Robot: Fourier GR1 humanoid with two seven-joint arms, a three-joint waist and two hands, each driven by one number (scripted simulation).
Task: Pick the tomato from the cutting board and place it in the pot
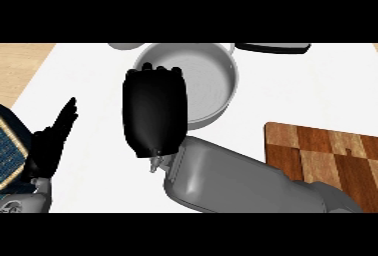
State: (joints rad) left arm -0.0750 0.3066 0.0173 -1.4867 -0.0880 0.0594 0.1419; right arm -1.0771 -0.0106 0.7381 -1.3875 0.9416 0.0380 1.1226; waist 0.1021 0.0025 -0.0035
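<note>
At twelve o'clock on the white worktop (pixel 295 90): one grey metal pot (pixel 210 75), round, its pale inner wall and floor showing on the side toward three o'clock. Over the pot's nine o'clock rim: right hand (pixel 153 112), black, seen from the back, fingers pointing toward twelve o'clock with their tips just past the rim; the hand covers that part of the pot's mouth, and whether its fingers are curled round anything underneath cannot be told from this angle. Tomato: not visible anywhere in view, neither on the board nor in the uncovered part of the pot; its place cannot be given. From the hand toward five o'clock: right forearm (pixel 236 182), grey, broad, running down to the lower edge. At four o'clock: cutting board (pixel 332 155), wood, chequered in lighter and darker brown blocks, its visible surface bare, cut off by the right edge. At eight o'clock, beside the left edge: left hand (pixel 52 135), black, open, fingers straight and pointing up toward one o'clock, resting, touching nothing. At eleven o'clock, beyond the white worktop: strip of pale wooden surface (pixel 22 65). At one o'clock, along the top edge: dark-rimmed grey item (pixel 273 47), partly cut off, kind not determinable.
</note>
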